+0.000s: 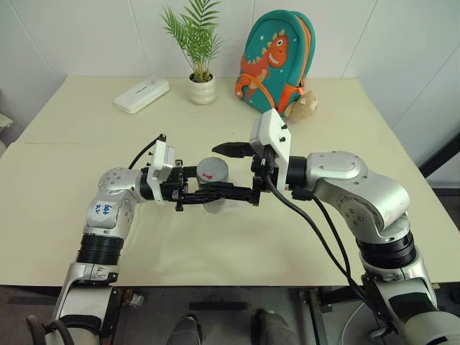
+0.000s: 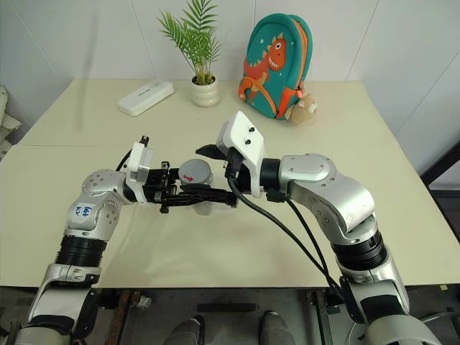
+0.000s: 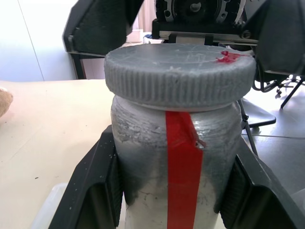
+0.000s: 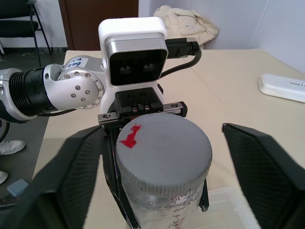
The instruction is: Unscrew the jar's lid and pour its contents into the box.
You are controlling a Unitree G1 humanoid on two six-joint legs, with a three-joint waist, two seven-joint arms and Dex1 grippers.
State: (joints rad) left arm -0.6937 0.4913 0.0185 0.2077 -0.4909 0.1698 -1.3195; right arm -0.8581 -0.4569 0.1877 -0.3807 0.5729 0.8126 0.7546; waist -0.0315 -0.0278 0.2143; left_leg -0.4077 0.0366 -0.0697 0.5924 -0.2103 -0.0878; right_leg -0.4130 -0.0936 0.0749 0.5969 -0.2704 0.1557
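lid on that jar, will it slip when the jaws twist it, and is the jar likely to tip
The lid has a ribbed rim, so it probably grips well. The jar looks rigid and light, with little visible inside. Tipping seems unlikely while the left gripper clamps its body on both sides.

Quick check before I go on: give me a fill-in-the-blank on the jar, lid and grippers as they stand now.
1. The left gripper is shut on the ____.
2. The lid is still ____ the jar.
3. The right gripper's fingers stand either side of the lid, ____ it.
4. The mark on the lid is ____.

Missing: jar; on; not touching; red
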